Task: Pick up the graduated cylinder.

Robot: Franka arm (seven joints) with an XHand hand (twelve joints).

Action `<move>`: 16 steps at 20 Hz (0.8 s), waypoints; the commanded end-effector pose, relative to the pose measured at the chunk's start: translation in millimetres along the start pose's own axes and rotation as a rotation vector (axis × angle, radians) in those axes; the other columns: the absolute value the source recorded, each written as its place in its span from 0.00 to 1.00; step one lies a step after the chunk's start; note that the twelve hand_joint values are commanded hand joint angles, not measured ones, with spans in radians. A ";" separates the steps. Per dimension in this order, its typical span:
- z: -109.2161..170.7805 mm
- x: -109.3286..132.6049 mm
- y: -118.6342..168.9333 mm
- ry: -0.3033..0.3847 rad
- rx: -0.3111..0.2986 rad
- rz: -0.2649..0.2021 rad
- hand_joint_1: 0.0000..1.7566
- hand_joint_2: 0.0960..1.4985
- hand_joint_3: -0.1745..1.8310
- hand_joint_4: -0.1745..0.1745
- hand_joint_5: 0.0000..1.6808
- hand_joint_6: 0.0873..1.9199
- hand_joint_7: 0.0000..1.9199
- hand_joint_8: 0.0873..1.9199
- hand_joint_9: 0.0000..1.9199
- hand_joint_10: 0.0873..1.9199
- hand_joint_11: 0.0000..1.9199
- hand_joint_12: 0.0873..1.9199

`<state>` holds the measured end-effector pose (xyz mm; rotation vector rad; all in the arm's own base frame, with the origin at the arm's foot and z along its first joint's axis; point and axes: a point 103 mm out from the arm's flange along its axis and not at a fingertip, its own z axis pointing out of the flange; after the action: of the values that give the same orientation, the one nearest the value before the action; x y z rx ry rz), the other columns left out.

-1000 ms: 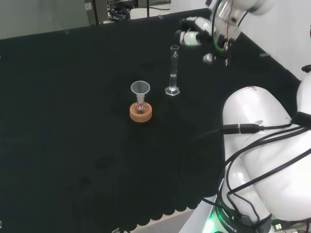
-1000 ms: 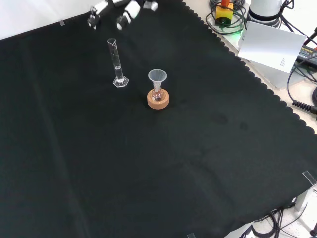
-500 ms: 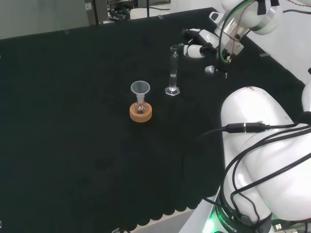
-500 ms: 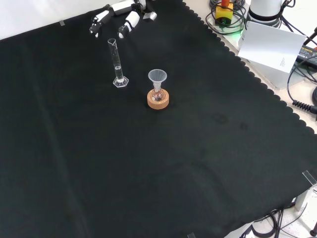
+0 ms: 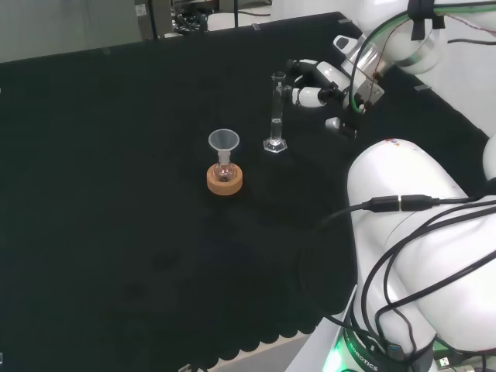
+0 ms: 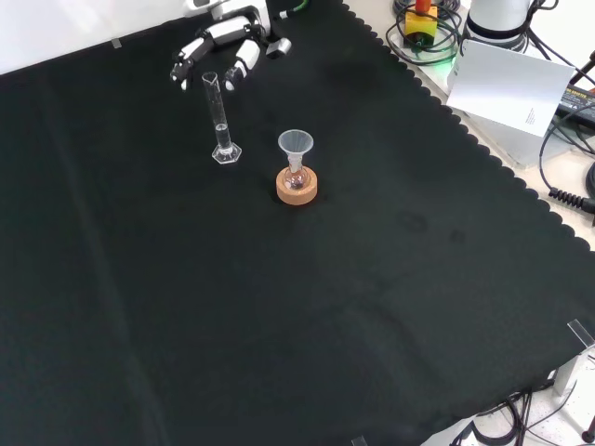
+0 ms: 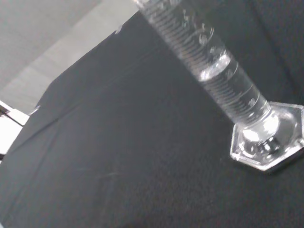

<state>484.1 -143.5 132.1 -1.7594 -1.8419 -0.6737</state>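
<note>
The graduated cylinder [image 5: 276, 112] is a tall, thin, clear tube, and it stands straight up on the black cloth [image 5: 116, 194] on its own flat six-sided foot. In the wrist view the graduated cylinder [image 7: 223, 80] looks big and close, with little lines up its side and a bit of clear liquid low down in it.

The hand [image 5: 314, 81] is just to the right of the tube's top in the head view. Its fingers [image 5: 298, 94] are spread apart and only a little bent — they reach toward the tube, and one fingertip is very near it, but they are not wrapped round it. The hand is holding nothing. In the front view the hand [image 6: 223, 42] comes in from the top, with a finger on each side of the tube's upper end, just behind the graduated cylinder [image 6: 221, 121].

Near the tube, to its left in the head view, a small flask [image 5: 224, 169] sits in a cork ring [image 5: 225, 180], and a clear funnel [image 5: 223, 142] stands in its neck. In the front view the flask [image 6: 297, 176] is just to the right of the tube.
</note>
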 end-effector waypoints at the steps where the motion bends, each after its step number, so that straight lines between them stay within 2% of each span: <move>1: 15.3 -15.2 -0.6 0.060 0.025 -0.061 0.47 0.65 0.00 0.44 0.26 0.00 0.12 0.30 0.25 0.30 0.11 0.70; 10: 27.0 -18.2 1.1 0.096 0.049 -0.098 0.51 0.63 0.00 0.44 0.26 0.00 0.15 0.29 0.29 0.28 0.14 0.68; 13: 34.7 -19.5 2.4 0.145 0.036 -0.098 0.52 0.63 0.00 0.44 0.26 0.00 0.16 0.29 0.30 0.27 0.15 0.68; 16: 42.7 -21.2 3.2 0.223 0.004 -0.095 0.55 0.63 0.00 0.43 0.26 0.00 0.16 0.29 0.30 0.27 0.17 0.68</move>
<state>486.2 -138.4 98.1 -1.5836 -1.8506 -0.7612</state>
